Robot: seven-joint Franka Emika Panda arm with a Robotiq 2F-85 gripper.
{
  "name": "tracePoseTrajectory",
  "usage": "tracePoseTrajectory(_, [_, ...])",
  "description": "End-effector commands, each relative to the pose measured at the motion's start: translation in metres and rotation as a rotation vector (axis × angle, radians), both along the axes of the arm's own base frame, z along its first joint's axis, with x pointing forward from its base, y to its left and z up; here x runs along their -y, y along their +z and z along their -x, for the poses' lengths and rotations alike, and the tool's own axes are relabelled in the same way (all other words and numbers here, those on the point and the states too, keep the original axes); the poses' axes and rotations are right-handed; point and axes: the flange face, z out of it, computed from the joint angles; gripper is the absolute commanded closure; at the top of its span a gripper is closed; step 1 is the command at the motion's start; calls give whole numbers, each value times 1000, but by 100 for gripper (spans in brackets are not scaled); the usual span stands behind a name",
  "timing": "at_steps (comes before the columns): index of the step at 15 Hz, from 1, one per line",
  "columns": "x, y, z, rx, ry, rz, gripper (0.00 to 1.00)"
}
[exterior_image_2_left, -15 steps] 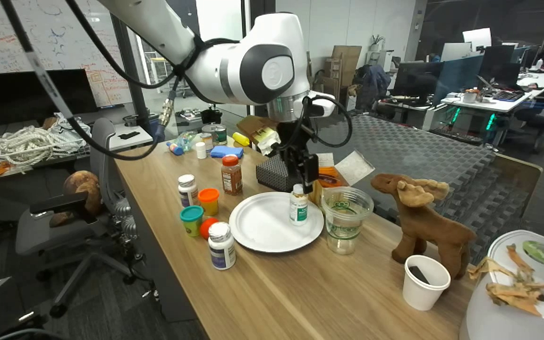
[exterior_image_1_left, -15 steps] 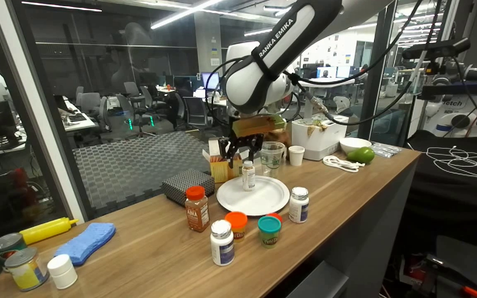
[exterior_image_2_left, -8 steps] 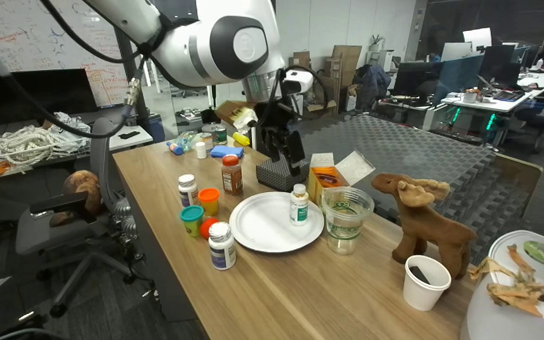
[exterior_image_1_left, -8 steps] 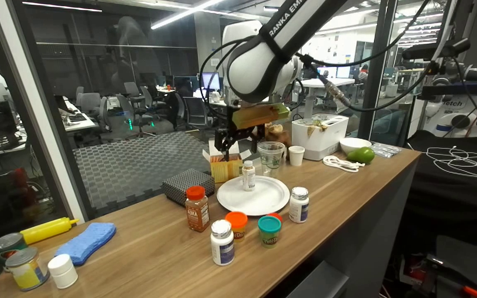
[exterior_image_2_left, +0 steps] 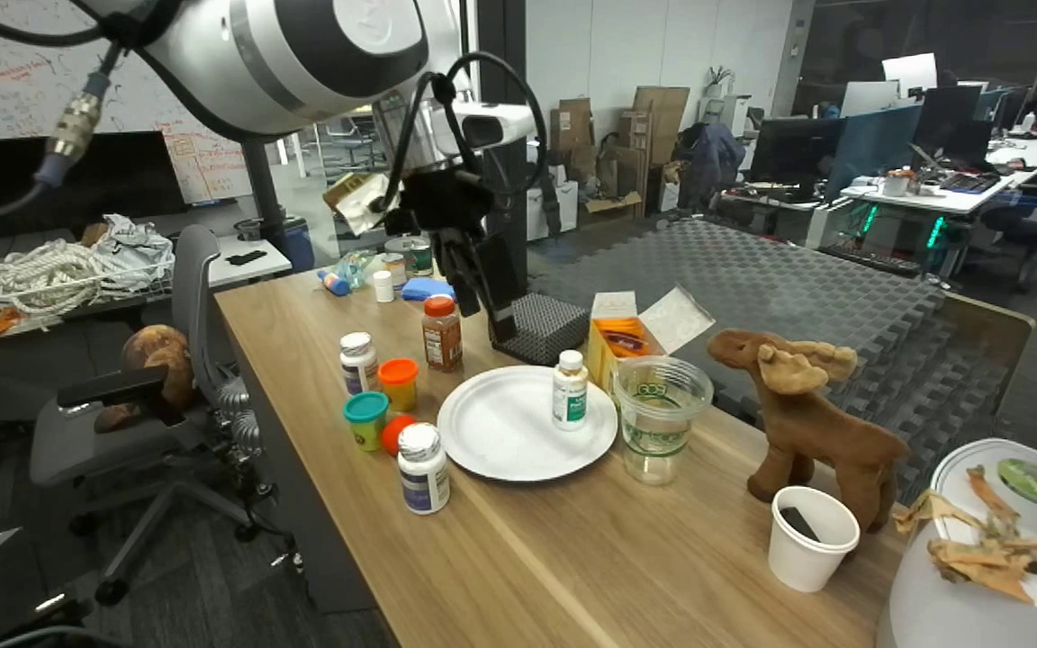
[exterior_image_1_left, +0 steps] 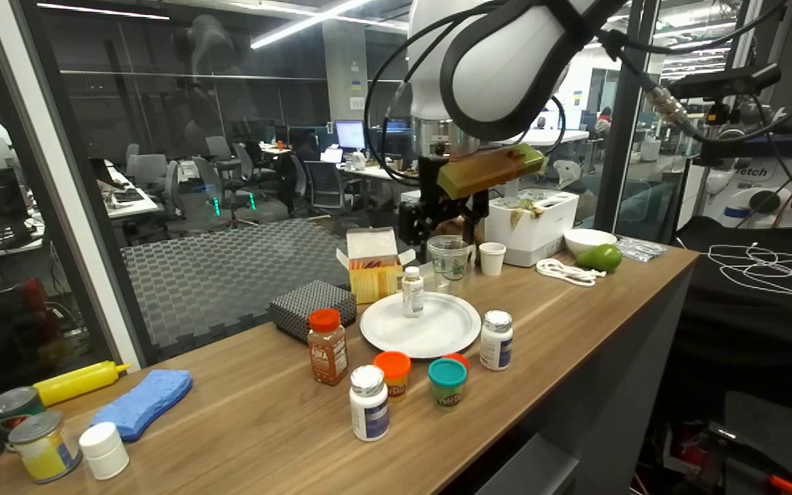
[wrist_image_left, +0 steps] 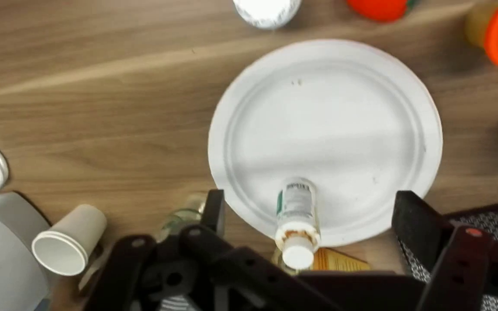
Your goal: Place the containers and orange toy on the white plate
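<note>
I look at a wood-grained counter (exterior_image_1_left: 258, 412) set against glass (exterior_image_1_left: 162, 144), gridded grey matting (exterior_image_1_left: 231, 268) and chairs (exterior_image_1_left: 326, 184) beyond. In an exterior view, a slim white bottle (exterior_image_1_left: 412, 295) stands upright on the far half of the round, shallow-rimmed white plate (exterior_image_1_left: 430, 335). Left of the plate is a red-lidded orange jar (exterior_image_1_left: 328, 350); nearer, a stout white bottle (exterior_image_1_left: 369, 405), orange-lidded tub (exterior_image_1_left: 396, 375) and teal-lidded pot (exterior_image_1_left: 447, 388); right, another white bottle (exterior_image_1_left: 496, 342). In both exterior views the rounded orange toy (exterior_image_2_left: 398, 436) sits just beside the teal-lidded pot. My gripper (wrist_image_left: 311, 210) hangs clear of the slim white bottle, fingers (wrist_image_left: 419, 229) spread wide.
</note>
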Motion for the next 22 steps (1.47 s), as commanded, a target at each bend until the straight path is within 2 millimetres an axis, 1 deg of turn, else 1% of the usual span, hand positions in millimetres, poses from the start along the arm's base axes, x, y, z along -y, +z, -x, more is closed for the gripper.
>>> tracePoseTrajectory(1, [19,-9,43,-91,7,-48,0])
tracePoseTrajectory(4, [43,-35,54,-158,-3,-114,0])
tracePoseTrajectory(7, [63,-52,58,-205,6,-184,0])
tracePoseTrajectory(9, [68,-58,61,-229,21,-232,0])
tracePoseTrajectory(12, [66,-65,65,-245,59,-297,0])
tracePoseTrajectory(16, [56,-73,67,-254,96,-350,0])
tracePoseTrajectory(21, [50,-87,69,-270,88,-317,0])
tracePoseTrajectory(22, [48,-89,69,-264,89,-311,25])
